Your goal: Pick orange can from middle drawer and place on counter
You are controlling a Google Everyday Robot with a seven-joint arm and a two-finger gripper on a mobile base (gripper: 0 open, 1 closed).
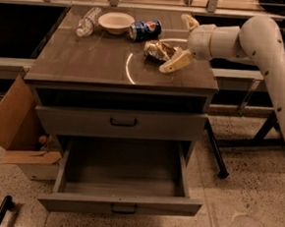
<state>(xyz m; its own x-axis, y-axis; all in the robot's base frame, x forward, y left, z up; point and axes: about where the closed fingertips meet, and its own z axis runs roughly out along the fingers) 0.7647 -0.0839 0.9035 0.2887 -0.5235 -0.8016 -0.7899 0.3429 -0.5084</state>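
The orange can [158, 50], dented and shiny gold-orange, lies on its side on the counter [88, 57], right of the curved light reflection. My gripper [181, 42] is just right of the can at counter height, open. One finger [175, 64] rests near the can's front right and the other finger [189, 21] is behind it. The can's right end sits at the mouth of the jaws, and neither finger closes on it. The middle drawer [120, 203] is pulled out low at the front, and nothing shows in its tray.
A blue Pepsi can [145, 29], a white bowl [116, 21] and a plastic bottle [87, 22] lie at the counter's back. A taller drawer front [122, 122] above is shut. A cardboard box [14, 120] stands left of the cabinet. Dark table legs [215, 158] stand to the right.
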